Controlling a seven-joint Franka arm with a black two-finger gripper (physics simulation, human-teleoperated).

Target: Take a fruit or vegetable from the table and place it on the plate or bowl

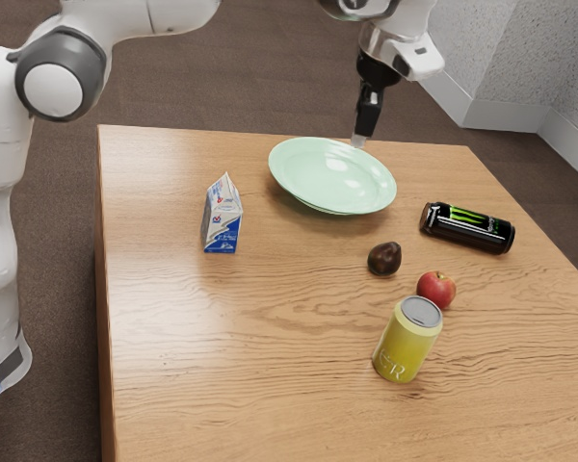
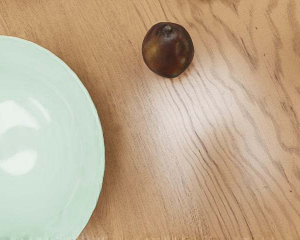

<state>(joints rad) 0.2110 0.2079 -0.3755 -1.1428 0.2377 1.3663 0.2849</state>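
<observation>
Closest to us in the exterior view stands a yellow can (image 1: 407,339), upright on the wooden surface (image 1: 222,375). Just beside it, a little farther back and toward the exterior view's right, sits a red apple (image 1: 436,289); we cannot tell whether the two touch. Farther back again, toward the exterior view's left of the apple, rests a dark brown fruit (image 1: 384,258), rounded with a narrower stem end. It lies on bare wood between the apple and the pale green plate (image 1: 332,174), apart from both. A black can (image 1: 467,227) with green markings lies on its side toward the exterior view's right of the plate, near the dark fruit but not touching it. A small blue-and-white milk carton (image 1: 222,214) stands upright on the plate's other side, toward the exterior view's left. The white arm (image 1: 67,67) comes in from the upper left, and its gripper (image 1: 360,138) points down over the plate's far rim. We see the fingers (image 1: 364,115) as one narrow dark column, and we cannot tell whether they are parted or pressed together. In the wrist view we see the plate's curved rim (image 2: 97,150) and, across a clear gap of wood grain (image 2: 215,165), the dark brown fruit (image 2: 167,49) with its stem end showing.
</observation>
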